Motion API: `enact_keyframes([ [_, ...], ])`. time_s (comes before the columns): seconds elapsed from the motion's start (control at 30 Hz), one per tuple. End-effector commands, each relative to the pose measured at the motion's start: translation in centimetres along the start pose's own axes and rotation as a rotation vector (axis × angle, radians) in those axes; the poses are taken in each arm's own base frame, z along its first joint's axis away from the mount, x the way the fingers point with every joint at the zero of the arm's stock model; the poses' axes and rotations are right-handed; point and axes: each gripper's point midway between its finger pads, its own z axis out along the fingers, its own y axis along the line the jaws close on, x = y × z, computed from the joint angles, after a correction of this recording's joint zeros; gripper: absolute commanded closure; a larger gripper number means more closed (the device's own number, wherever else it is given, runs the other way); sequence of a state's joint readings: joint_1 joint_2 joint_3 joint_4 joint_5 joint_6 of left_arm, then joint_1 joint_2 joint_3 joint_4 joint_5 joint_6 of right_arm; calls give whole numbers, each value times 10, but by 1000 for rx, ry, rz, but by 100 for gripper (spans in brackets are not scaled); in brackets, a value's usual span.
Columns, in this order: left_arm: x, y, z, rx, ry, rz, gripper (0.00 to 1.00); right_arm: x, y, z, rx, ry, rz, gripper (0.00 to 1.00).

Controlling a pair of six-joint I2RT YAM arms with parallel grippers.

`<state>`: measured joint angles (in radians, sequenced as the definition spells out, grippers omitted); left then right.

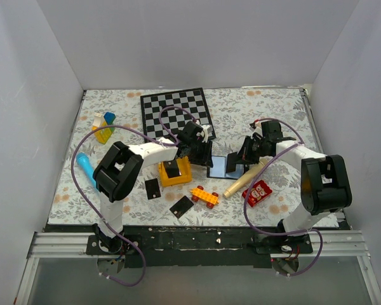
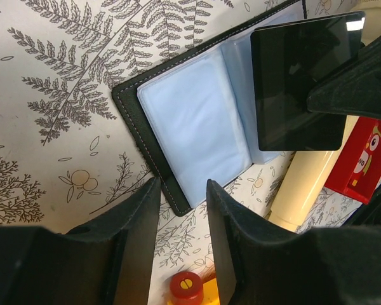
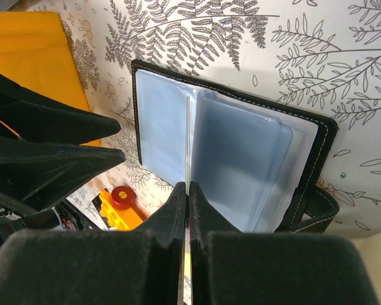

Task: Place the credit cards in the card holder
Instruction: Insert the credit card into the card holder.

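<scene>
Insertion in hand: the right gripper (image 3: 187, 192), clamped on a credit card (image 2: 298, 82), must slide it into what seems a pocket of the card holder (image 3: 241, 152), while the left gripper (image 2: 181, 190) hovers with jaws apart.

Place: was a robot lab cell.
Walls: white panels (image 1: 44, 95) boxed it in.
Mounting: metal rail (image 1: 57, 244) held both arm bases (image 1: 105, 244).
Props: chessboard (image 1: 176, 111), toy bricks (image 1: 204, 196) lay on printed cloth (image 1: 267, 108).

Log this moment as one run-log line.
step: card insertion | right fingers: shut on credit card, edge-on over open card holder | left fingers: open at holder's edge
</scene>
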<state>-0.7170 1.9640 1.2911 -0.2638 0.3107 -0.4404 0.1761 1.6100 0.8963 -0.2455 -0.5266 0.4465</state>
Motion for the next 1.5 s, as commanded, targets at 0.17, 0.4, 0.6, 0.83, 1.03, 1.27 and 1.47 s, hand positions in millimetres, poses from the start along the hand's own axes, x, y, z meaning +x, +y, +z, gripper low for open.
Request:
enact_keyframes([
  [0.17,3,-4,6,25,-6,0,65,-14,1,7,-23,-21,-49,99],
  [0.4,9,0,12,11,10,-12,65,-11,-1,13,-19,-3,-49,99],
  [0.6,15,7,17,-25,30,-26,65,-9,-1,14,-16,1,-55,99],
  [0.83,18,13,20,-55,37,-37,66,-9,0,14,-18,2,-62,99],
  [1.03,19,11,22,-48,46,-42,67,-7,2,14,-26,6,-69,99],
  [1.27,18,11,21,-43,44,-40,71,-4,1,18,-35,17,-65,99],
  [1.47,19,10,23,-38,50,-37,73,-3,0,23,-39,27,-55,99],
])
